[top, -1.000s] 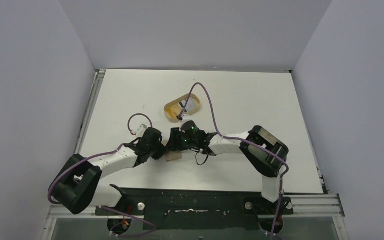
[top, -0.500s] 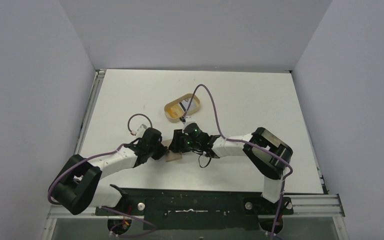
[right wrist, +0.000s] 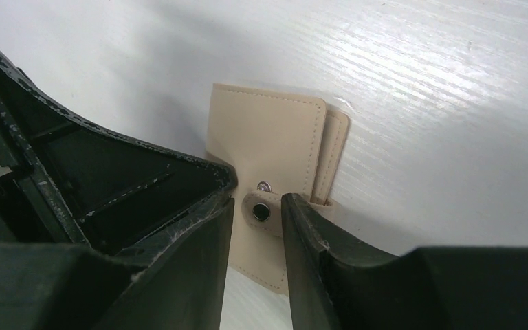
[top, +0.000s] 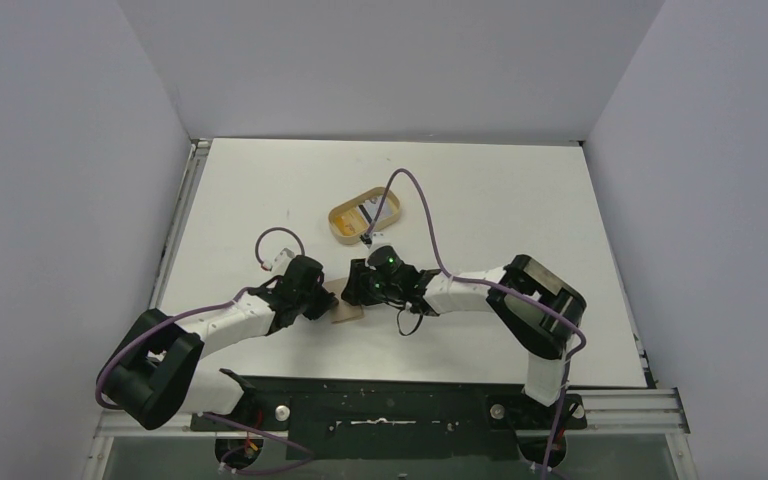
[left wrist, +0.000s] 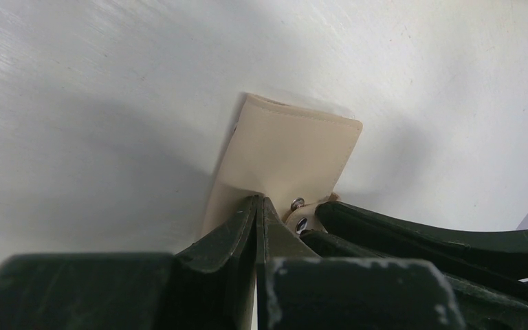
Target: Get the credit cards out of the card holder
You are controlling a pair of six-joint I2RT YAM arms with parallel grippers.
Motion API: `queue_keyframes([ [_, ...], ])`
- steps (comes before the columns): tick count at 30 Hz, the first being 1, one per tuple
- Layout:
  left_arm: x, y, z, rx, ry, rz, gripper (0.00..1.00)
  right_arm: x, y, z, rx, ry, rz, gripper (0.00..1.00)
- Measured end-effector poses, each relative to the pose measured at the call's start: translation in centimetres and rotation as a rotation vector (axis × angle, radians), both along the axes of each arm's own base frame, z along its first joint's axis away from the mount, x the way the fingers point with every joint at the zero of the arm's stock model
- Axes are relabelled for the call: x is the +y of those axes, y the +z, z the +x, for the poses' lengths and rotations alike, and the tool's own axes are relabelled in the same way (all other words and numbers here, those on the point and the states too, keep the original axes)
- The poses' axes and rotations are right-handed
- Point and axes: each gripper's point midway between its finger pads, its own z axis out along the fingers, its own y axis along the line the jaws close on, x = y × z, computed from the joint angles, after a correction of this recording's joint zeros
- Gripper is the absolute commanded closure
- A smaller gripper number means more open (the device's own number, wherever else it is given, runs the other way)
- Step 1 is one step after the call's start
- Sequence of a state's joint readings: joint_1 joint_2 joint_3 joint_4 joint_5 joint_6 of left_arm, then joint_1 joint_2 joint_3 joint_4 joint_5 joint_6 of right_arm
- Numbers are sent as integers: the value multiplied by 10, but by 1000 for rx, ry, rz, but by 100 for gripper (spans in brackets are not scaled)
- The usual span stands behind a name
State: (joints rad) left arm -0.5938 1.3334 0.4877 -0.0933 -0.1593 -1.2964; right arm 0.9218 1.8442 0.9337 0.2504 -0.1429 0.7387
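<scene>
Left end effector (left wrist: 258,201) pinches folded tan card holder (left wrist: 285,151); two metal snaps (right wrist: 262,212) showing.

The arms (top: 235,322) are white-shelled with black joints, looping purple cables (top: 427,215) and scuffed dark-green end effector fingers (right wrist: 179,268).

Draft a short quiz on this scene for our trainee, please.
1. True or false: the left pincer is open, clear of the card holder.
2. What sits between the right pincer's fingers? A) the snap tab B) a pen C) a key
3. In the top view, where does a credit card lie?
Key: 1 false, it is shut on the holder's edge. 2 A. 3 in the oval tray.
</scene>
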Motion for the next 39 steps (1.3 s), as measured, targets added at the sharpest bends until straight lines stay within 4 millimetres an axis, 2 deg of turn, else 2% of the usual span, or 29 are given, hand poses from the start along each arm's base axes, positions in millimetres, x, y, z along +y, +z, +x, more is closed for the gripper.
queue_keyframes([
  [16, 1, 0, 0, 1, 2, 1, 100, 1, -2, 3, 19, -34, 3, 78],
  [24, 2, 0, 0, -1, 3, 0, 100, 3, -3, 4, 4, -35, 26, 94],
  [33, 2, 0, -1, -1, 5, -1, 100, 3, -4, 3, -13, -29, 49, 95],
  [34, 2, 0, -1, -1, 5, -1, 100, 3, -4, 3, -14, -27, 48, 92],
  [38, 2, 0, -1, -1, 5, -1, 100, 3, -4, 3, -25, -12, 42, 65],
  [39, 2, 0, -1, -1, 4, -1, 96, 4, -2, 3, -31, -4, 45, 58],
])
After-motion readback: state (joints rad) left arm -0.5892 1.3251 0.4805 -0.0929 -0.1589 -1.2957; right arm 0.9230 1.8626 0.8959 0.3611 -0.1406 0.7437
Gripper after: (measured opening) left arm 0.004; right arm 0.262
